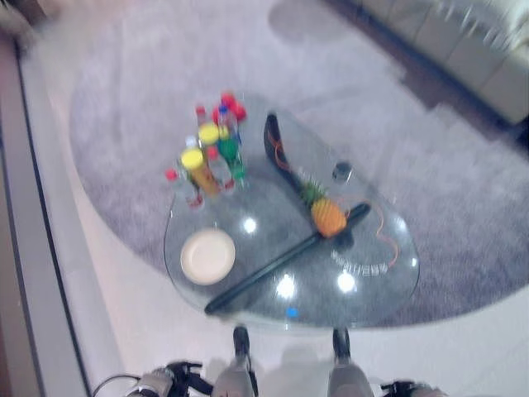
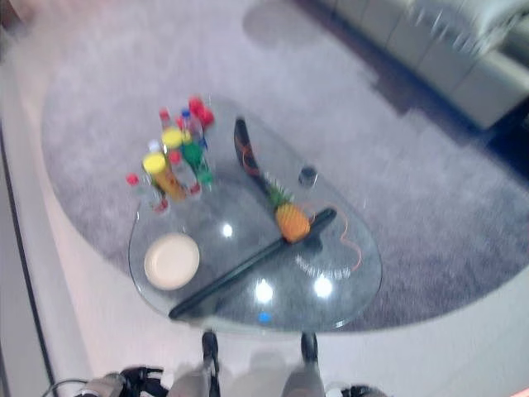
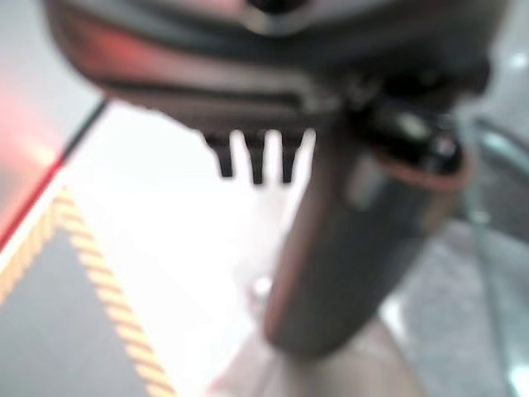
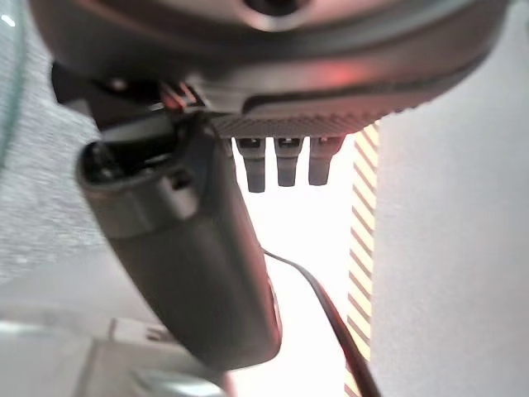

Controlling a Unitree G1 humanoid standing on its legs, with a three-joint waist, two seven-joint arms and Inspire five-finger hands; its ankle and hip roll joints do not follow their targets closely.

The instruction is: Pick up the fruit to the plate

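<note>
Hands (image 3: pixel 256 157) open, off table edge (image 1: pixel 273 318)

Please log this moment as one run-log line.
orange pineapple: on glass table | round cream plate: empty | left hand, right hand: open, idle

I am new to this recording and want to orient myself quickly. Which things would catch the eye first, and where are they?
The eye goes first to the orange pineapple lying on the glass table, toward the robot's right. A cluster of bottles with red and yellow caps stands at the far left of the table. The round cream plate, with nothing on it, sits near the left edge, apart from the fruit.
</note>
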